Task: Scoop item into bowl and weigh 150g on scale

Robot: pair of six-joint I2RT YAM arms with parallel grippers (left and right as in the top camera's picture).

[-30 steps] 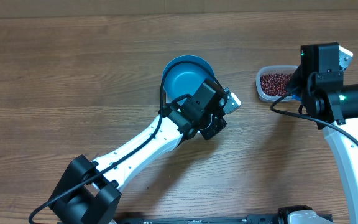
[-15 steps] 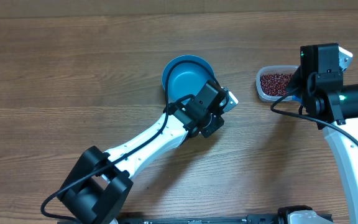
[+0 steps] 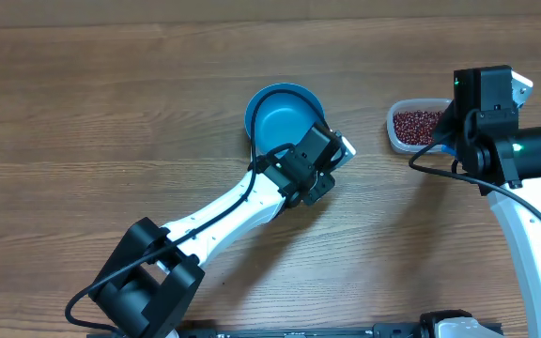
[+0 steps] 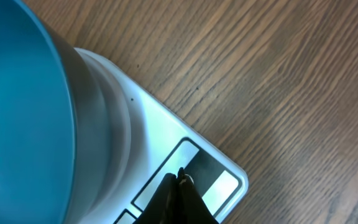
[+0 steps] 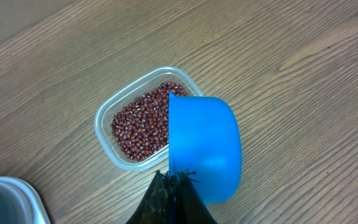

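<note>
We've got a white left arm (image 3: 224,211) and right arm (image 3: 536,235), chunky black joints (image 3: 148,286), looping black cables (image 3: 437,170), green LED (image 3: 517,147) on right.

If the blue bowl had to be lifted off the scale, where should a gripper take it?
Probably the rim of the bowl, pinched from above, one finger inside, one outside: it stands upright and open on the scale, its wall looks thin, and its far-left arc is clear of the left arm.

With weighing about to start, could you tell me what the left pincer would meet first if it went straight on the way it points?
Most likely the scale, at its front display strip. The shut left pincer aims there, just beside the bowl. The remaining gap is unclear.
</note>
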